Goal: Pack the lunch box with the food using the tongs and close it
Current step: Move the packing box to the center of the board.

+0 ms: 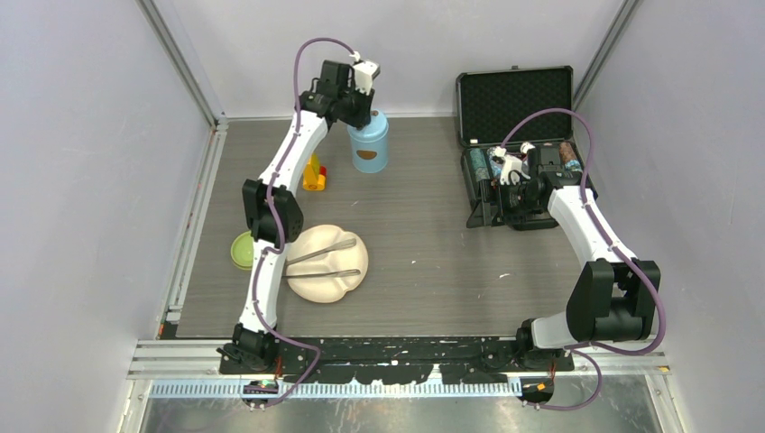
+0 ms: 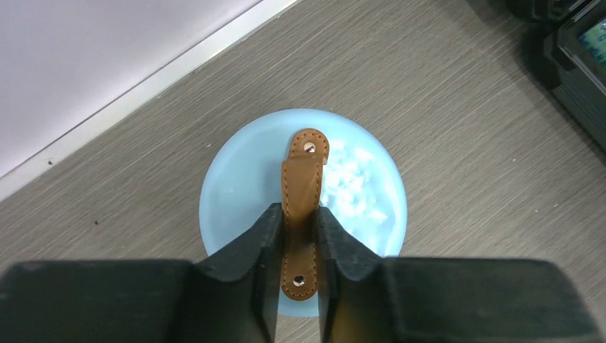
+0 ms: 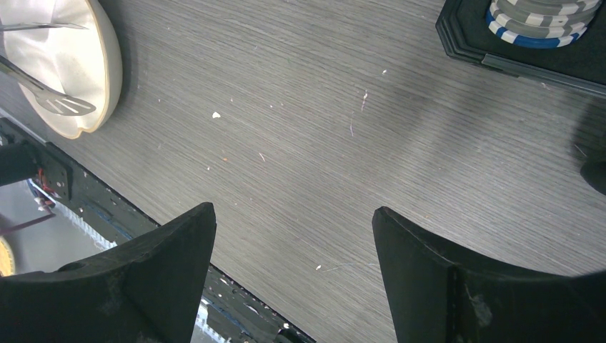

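Observation:
The lunch box [image 1: 369,144], a light-blue canister with a brown emblem, stands upright at the back of the table with its blue lid [image 2: 236,179] on. My left gripper [image 2: 296,214] hangs tilted above it, its fingers [image 2: 261,236] pressed from both sides on the lid's brown handle [image 2: 301,179]. The silver tongs [image 1: 325,252] lie on the cream plate [image 1: 311,287] near the left arm; both tips show in the right wrist view. My right gripper [image 3: 291,214] hovers open over bare table, holding nothing. The food is out of view.
An open black foam-lined case [image 1: 516,104] with poker chips [image 3: 543,21] sits at the back right. A green lid [image 1: 240,251] lies left of the plate. A small yellow-and-red object [image 1: 313,173] stands near the canister.

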Controlling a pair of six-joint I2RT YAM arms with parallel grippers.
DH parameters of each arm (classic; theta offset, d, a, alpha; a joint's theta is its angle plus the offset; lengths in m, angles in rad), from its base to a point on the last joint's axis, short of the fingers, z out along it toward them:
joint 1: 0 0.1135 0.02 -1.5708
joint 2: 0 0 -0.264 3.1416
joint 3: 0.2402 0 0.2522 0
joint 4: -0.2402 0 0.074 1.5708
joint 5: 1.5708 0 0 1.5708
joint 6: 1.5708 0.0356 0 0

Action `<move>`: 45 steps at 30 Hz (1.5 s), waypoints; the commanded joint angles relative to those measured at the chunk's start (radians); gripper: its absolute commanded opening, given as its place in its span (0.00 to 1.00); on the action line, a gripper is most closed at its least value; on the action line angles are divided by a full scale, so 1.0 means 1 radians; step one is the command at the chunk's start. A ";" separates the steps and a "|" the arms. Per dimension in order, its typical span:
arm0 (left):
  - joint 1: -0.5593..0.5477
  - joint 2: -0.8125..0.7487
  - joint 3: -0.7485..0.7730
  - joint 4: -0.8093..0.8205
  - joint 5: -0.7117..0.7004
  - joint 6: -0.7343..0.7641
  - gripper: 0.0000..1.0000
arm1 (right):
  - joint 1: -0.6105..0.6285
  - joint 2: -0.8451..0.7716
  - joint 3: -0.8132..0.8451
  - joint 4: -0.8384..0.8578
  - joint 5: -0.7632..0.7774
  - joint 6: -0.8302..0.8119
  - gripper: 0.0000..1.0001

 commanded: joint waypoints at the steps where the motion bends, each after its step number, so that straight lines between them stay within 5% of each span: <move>1: -0.014 0.024 -0.030 -0.135 0.032 -0.012 0.18 | 0.004 -0.009 0.005 0.022 0.001 -0.007 0.85; 10: -0.038 -0.022 -0.034 -0.153 0.109 -0.071 0.00 | 0.002 -0.015 0.005 0.022 -0.002 -0.004 0.85; 45: -0.311 -0.204 -0.233 -0.162 0.246 -0.087 0.00 | -0.039 -0.052 0.036 0.033 0.049 0.031 0.85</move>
